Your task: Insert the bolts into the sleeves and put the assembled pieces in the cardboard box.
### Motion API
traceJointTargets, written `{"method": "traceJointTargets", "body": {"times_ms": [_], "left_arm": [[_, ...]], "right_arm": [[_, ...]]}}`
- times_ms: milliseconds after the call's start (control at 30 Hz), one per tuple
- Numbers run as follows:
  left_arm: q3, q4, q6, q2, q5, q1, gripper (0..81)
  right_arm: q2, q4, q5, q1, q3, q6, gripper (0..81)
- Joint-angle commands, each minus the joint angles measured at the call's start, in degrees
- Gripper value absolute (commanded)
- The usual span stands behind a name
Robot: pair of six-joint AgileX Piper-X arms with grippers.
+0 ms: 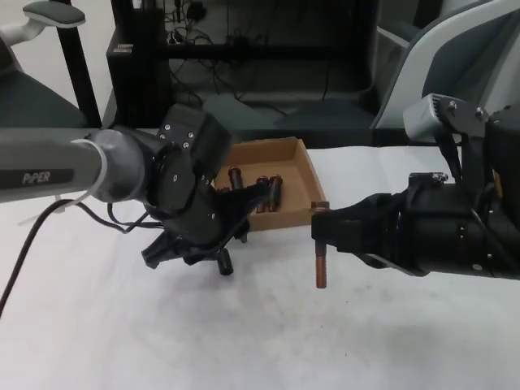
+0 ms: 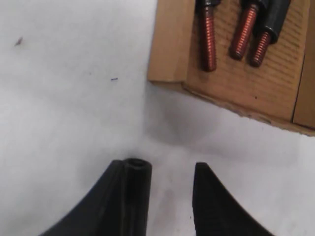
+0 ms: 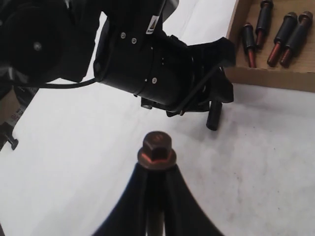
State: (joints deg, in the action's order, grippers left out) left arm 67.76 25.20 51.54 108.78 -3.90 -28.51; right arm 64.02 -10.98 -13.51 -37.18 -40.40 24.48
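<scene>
The right gripper (image 3: 157,172) is clamped tight on a bolt (image 3: 157,150). Its two fingers (image 3: 135,196) press on the shank just under the hex head. In the high view the bolt (image 1: 321,264) hangs upright, head up, and its copper thread sticks down below the right gripper (image 1: 319,234), clear of the white surface (image 1: 366,341).

The left gripper (image 2: 158,164) stands partly open. A black sleeve (image 2: 137,189) lies along the inner face of one finger, its open end showing at the tip. A bare gap separates it from the other finger (image 2: 211,206). From above, the sleeve (image 1: 225,263) points down out of the left gripper (image 1: 213,253). I cannot tell whether its lower end touches the surface. Sleeve and bolt are apart, with the bolt to the right.

Just beyond both grippers, toward the far edge of the surface, sits the cardboard box (image 1: 309,180). The left gripper is at its near left corner and the bolt is just in front of its near right corner. In the box lie assembled pieces (image 3: 280,37), four of them side by side, each a copper thread in a black sleeve. They rest flat on the box floor.
</scene>
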Motion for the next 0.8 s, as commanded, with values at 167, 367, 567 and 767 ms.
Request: {"method": "traceJointTargets", "body": {"times_ms": [167, 367, 567, 767], "left_arm": [[0.67, 4.45, 1.10, 0.04, -0.21, -0.27, 44.8], [0.67, 4.68, -2.10, 0.22, 0.45, -0.27, 29.3], [0.67, 4.68, -3.21, 1.31, -0.01, -0.27, 27.3], [0.67, 4.68, -4.18, 2.75, -0.25, -0.17, 27.3]], "right_arm": [[-0.09, 1.00, -1.02, 1.91, -0.27, -0.45, 0.4], [-0.09, 1.45, -2.93, 6.20, -0.37, -0.45, 0.4], [-0.09, 1.45, -4.02, 8.23, -0.39, -0.45, 0.4], [-0.09, 1.45, -5.04, 8.20, -0.39, -0.45, 0.4]]}}
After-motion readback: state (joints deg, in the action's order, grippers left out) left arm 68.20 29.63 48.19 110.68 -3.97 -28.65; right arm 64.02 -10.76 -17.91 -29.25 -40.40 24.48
